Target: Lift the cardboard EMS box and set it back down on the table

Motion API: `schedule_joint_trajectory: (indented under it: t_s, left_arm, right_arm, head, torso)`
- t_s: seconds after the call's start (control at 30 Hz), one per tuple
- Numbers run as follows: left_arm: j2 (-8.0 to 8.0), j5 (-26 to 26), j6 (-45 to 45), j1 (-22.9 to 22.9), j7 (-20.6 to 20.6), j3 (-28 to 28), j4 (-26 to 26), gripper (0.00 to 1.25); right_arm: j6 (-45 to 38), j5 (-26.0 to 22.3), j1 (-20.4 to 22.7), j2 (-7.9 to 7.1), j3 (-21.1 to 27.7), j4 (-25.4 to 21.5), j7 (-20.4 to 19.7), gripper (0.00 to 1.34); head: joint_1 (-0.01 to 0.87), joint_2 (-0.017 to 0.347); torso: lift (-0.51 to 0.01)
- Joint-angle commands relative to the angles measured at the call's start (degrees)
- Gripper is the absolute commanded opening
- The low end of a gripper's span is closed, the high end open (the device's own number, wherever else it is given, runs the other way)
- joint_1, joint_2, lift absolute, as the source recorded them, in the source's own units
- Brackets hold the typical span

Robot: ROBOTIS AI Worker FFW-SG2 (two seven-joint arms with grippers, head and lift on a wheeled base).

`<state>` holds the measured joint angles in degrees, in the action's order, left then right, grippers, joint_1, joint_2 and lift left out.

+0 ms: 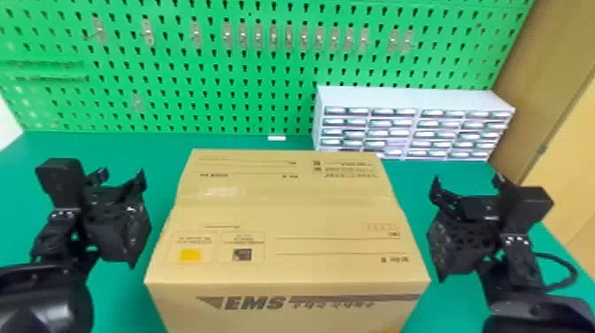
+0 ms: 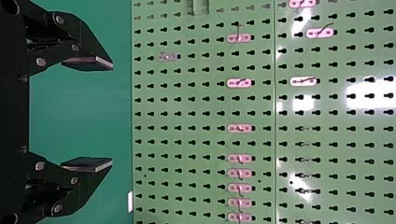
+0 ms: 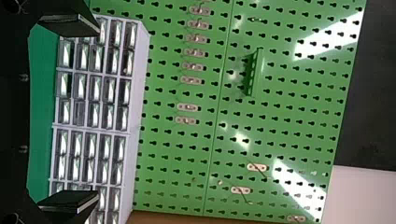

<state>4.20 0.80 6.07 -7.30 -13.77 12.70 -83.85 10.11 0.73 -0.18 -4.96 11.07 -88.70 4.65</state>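
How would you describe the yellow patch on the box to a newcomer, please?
Find the box on the green table, between the left gripper and right gripper. On its top, near the robot and toward the left, two small patches sit side by side. The yellow patch is the left one; its neighbour is dark.

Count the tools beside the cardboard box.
2: the left tool is to the left of the cardboard box, the right tool to its right.
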Motion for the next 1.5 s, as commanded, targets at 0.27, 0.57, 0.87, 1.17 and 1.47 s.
schedule_joint_trajectory:
  t_s: [0.27,0.57,0.87,1.17,1.47]
  left_arm:
    - [0.02,0.4,-1.1,0.4,0.0,0.2,1.1,0.73]
    - [-0.07,0.6,-1.2,0.4,0.0,0.0,1.2,0.73]
    - [0.02,0.6,-1.2,0.4,0.0,-0.2,1.3,0.73]
    - [-0.07,0.6,-1.2,0.4,0.1,-0.5,1.5,0.73]
    - [0.02,0.7,-1.2,0.3,0.0,-0.6,1.5,0.73]
  right_arm:
    - [0.7,-0.5,0.5,-0.14,-0.1,-0.3,0.0,1.26]
    - [0.8,2.3,0.4,1.62,0.9,-0.6,0.0,1.26]
    - [1.7,5.4,0.4,2.59,2.4,-0.9,-0.1,1.26]
    - [1.6,5.9,0.1,2.76,2.6,-0.9,-0.2,1.26]
    - [0.5,5.8,-0.1,2.59,2.2,-0.9,-0.4,1.26]
  head:
    - [0.678,-0.014]
    - [0.678,-0.014]
    - [0.678,-0.014]
    - [0.678,-0.014]
    - [0.678,-0.014]
  torso:
    - [0.007]
    - [0.007]
    - [0.007]
    - [-0.010]
    - [-0.027]
